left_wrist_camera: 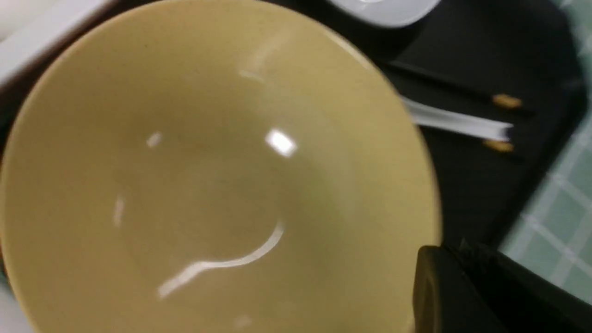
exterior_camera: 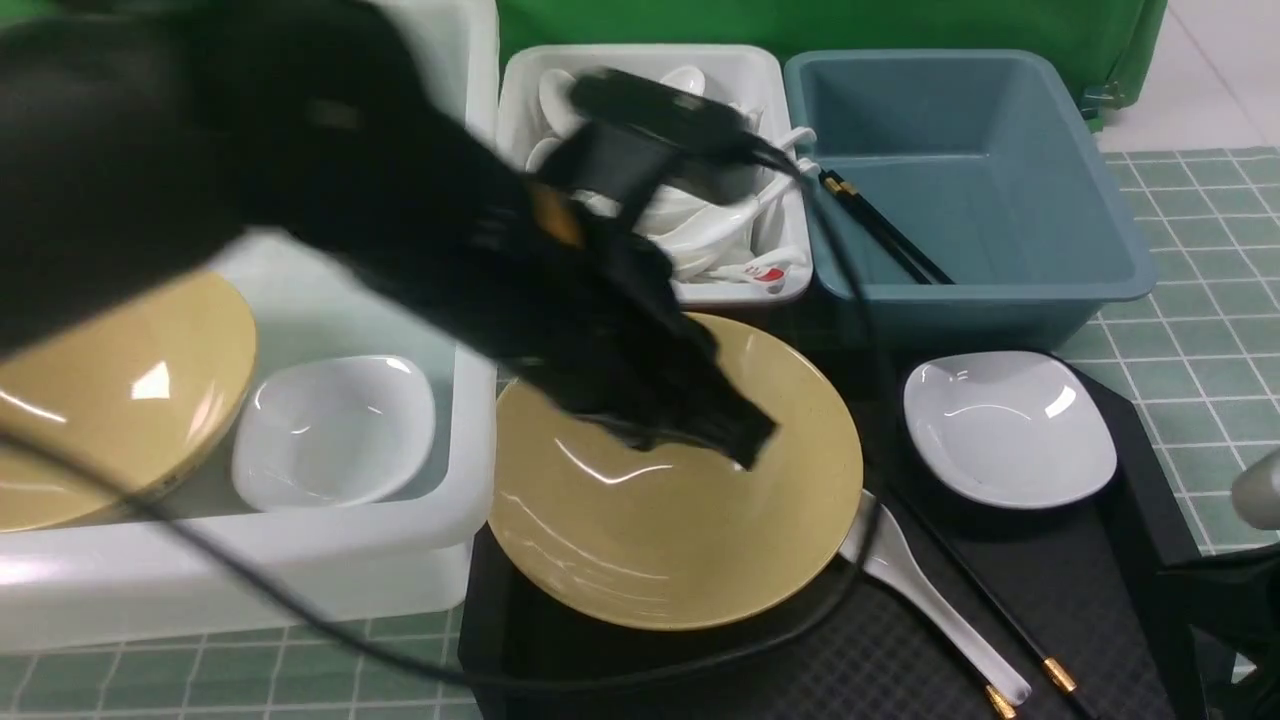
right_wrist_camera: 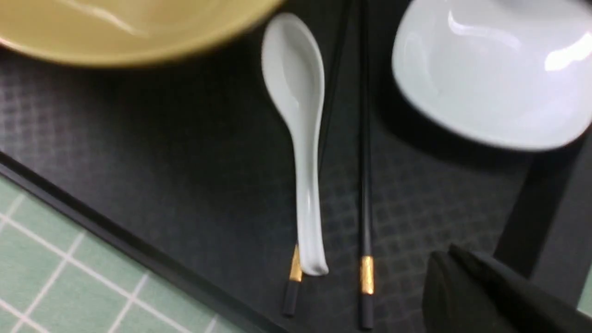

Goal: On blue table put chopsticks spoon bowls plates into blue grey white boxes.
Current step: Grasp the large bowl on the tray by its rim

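Left tool (exterior_camera: 748, 445): closed, empty, above bowl (exterior_camera: 650, 540). Right tool (right_wrist_camera: 455, 277): closed, near chopsticks (right_wrist_camera: 365, 185). I read bowl pickup; next needs jaws opened onto rim.

We see a yellow-brown bowl (exterior_camera: 620, 560) on a black tray (exterior_camera: 1100, 600) with a pattern of tiny squares. The plate (exterior_camera: 1010, 430) and the spoon (right_wrist_camera: 296, 92) are white. The chopsticks (right_wrist_camera: 365, 185) are black with gold bands. The worktop (exterior_camera: 1200, 330) is pale green with white grid lines. One blue-grey box (exterior_camera: 1000, 290) sits by a white small box (exterior_camera: 520, 90) and a white big tub (exterior_camera: 300, 560).
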Controlling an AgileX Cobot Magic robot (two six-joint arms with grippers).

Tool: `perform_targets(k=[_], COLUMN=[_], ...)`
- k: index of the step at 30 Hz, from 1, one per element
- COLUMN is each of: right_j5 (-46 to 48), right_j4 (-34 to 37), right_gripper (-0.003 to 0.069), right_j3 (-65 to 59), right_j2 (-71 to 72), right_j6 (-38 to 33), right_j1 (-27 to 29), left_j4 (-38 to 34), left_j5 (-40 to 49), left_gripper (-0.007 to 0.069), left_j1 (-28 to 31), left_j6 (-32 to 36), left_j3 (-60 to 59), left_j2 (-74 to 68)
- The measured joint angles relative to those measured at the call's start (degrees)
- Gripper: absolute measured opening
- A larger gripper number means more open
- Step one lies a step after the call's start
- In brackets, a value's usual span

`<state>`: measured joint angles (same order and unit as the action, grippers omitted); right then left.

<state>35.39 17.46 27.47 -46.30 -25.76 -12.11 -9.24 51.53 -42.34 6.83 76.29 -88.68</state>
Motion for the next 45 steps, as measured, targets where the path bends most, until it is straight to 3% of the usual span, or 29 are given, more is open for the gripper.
perform_targets(k=[4, 8, 15, 18, 22, 25, 27, 31, 33, 36, 45], right_j5=[-1.24, -1.35, -1.41, -1.69, -1.69, -1.69, -1.69, -1.74, -2.15, -3.06, -3.35], right_j4=[0.11, 1.64, 5.19, 5.46, 5.53, 5.53, 5.53, 5.53, 5.53, 5.53, 5.53], right_gripper=[0.0036, 0.0037, 0.0037, 0.0037, 0.0037, 0.0037, 0.0037, 0.0037, 0.0037, 0.0037, 0.0037], right_j3=[-0.33, -0.33, -0.33, -0.33, -0.33, -0.33, -0.33, -0.33, -0.33, -0.33, -0.33], right_j2=[-0.63, -0.63, -0.63, -0.63, -0.63, -0.63, -0.63, -0.63, -0.63, -0.63, -0.63], right_j6=[-0.17, -0.17, -0.17, -0.17, -0.19, -0.31, -0.31, -0.43, -0.43, -0.43, -0.43], right_j1=[0.00, 0.00, -0.20, -1.69, -2.80, -2.84, -2.84, -2.84, -2.84, -2.84, -2.84], left_j4=[12.01, 15.57, 4.35, -6.95, -15.97, -15.04, -10.59, 6.06, 9.24, 6.82, -5.07], left_j5=[-0.41, -3.64, -10.63, -13.02, -10.60, -6.07, -0.88, 6.32, 7.78, 8.91, 8.25], left_gripper=[0.0003, 0.0003, 0.0004, 0.0004, 0.0007, 0.0015, 0.0046, 0.0162, 0.0206, 0.0245, 0.0244], left_j1=[-3.92, -5.01, -5.16, -5.50, -5.57, -4.89, -3.95, -1.11, -0.40, -1.05, -6.39], left_j6=[-7.92, -12.25, -13.41, -8.26, 0.90, 3.68, 3.54, -2.54, -4.84, -4.68, 3.12], left_j3=[5.40, 6.88, 8.02, 9.94, 12.87, 15.54, 17.55, 19.51, 19.51, 19.51, 20.01], left_j2=[-10.45, -17.57, -22.07, -22.01, -21.84, -21.32, -20.72, -20.04, -20.90, -23.47, -27.47])
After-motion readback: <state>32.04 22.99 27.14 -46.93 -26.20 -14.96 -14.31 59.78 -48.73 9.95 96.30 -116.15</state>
